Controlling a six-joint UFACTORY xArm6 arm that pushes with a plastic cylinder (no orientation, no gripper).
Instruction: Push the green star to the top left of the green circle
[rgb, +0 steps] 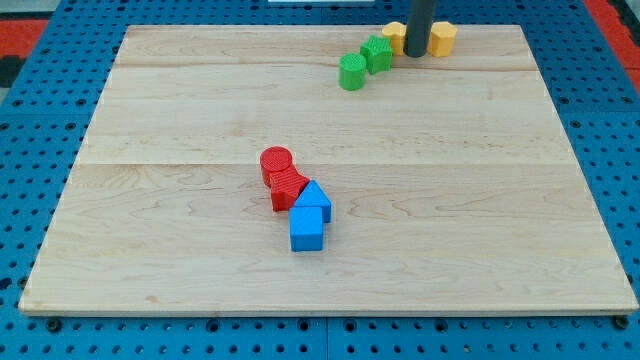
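I see no words, labels or brand marks anywhere. My arm has no pincer, only a straight dark rod, so there is nothing to spread or press together. My tip (414, 55) sits near the top edge of the pale wooden bench (200, 250), a bit to the view's right of the middle.

The small green star block (377, 52) lies just to the view's left of my tip, very close, but I cannot tell if they touch. The green round block (352, 72) is right beside the star, down and to the view's left of it, and the two seem to touch. So the star is at the top right of the circle.

Two yellow blocks are up by the rod. One yellow block (394, 36) peeks out on its left side, and the other yellow block (443, 38) is on its right.

Well apart, near the middle of the bench, is a tight bunch: a red round block (276, 162), a second red block (287, 187) touching it, then a blue pointed block (314, 198) and a blue square block (307, 230).
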